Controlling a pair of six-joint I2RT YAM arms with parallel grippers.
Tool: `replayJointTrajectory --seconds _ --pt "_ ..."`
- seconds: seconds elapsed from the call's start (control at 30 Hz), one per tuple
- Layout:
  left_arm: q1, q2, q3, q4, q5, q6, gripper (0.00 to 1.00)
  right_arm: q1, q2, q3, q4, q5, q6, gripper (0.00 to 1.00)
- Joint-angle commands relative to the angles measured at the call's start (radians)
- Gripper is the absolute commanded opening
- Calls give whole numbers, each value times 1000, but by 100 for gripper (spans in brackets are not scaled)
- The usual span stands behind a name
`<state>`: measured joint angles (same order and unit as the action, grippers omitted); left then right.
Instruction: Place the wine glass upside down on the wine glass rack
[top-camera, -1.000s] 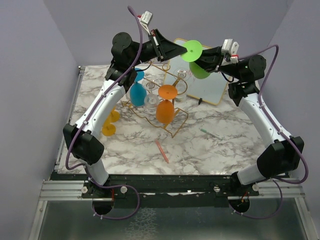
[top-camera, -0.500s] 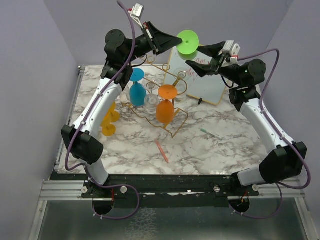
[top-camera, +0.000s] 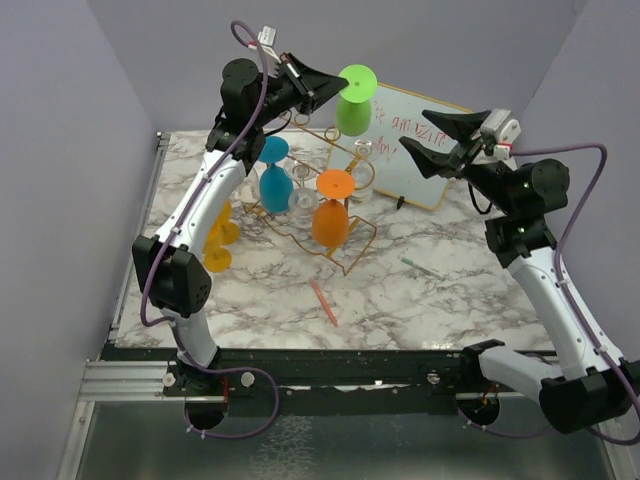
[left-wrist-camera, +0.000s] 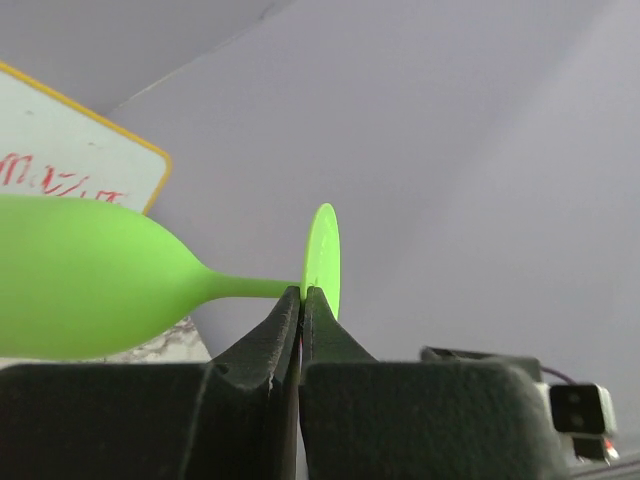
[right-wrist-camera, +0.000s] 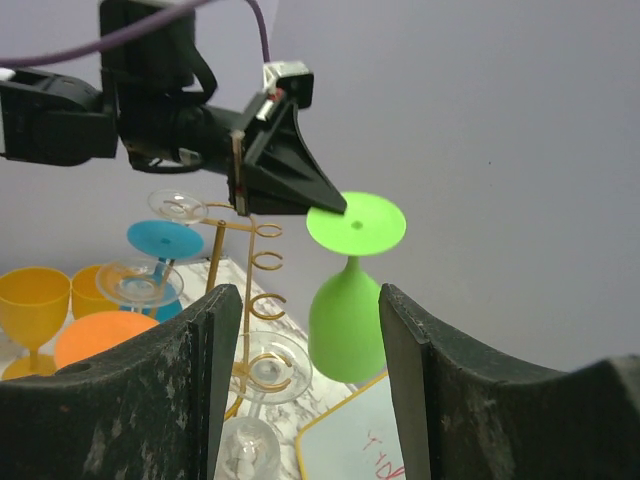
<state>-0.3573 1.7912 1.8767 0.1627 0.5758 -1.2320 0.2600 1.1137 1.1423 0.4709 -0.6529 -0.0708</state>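
The green wine glass (top-camera: 352, 114) hangs upside down in the air, bowl down and foot up, above the far end of the gold wine glass rack (top-camera: 345, 160). My left gripper (top-camera: 338, 88) is shut on the rim of its round foot, seen edge-on in the left wrist view, with the wine glass (left-wrist-camera: 90, 280) to the left of the left gripper (left-wrist-camera: 302, 292). My right gripper (top-camera: 415, 132) stands open to the right of the glass, apart from it. In the right wrist view the wine glass (right-wrist-camera: 348, 318) shows beyond the right gripper (right-wrist-camera: 300, 295), beside the rack's curled loops (right-wrist-camera: 266, 262).
A blue glass (top-camera: 275, 186), an orange glass (top-camera: 332, 216) and clear glasses (top-camera: 362, 160) hang upside down on the rack. Yellow glasses (top-camera: 218, 250) stand on the table at its left. A framed whiteboard (top-camera: 415, 165) leans behind. A pink pen (top-camera: 323, 302) and a green pen (top-camera: 420, 267) lie on the marble.
My right gripper has opened, let go of the green glass's stem and drawn back to the right. The left arm has carried the glass to the left by its foot.
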Motion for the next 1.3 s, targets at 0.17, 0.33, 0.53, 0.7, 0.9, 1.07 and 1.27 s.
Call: replayJointTrajectory --seconds 0.17,0.33,0.53,0.7,0.9,1.07,1.27 --pt "1 -32 58 -325 -188 67 0 -1 -153 -63 -78 41 21 63" --pt "1 -61 38 -348 -181 51 0 -1 -172 -65 -84 44 32 63" --pt "1 -70 28 -379 -146 30 0 -1 -178 -63 -105 67 36 63" --pt "1 -69 0 -376 -98 7 0 -1 -182 -69 -107 82 41 63" --pt "3 -89 -41 -373 -85 18 0 -1 -183 -74 -112 87 41 63" --pt "9 -104 -76 -370 -78 19 0 0 -184 -73 -115 91 40 63" --pt "23 -129 -104 -351 -96 19 0 0 -182 -70 -119 91 38 63"
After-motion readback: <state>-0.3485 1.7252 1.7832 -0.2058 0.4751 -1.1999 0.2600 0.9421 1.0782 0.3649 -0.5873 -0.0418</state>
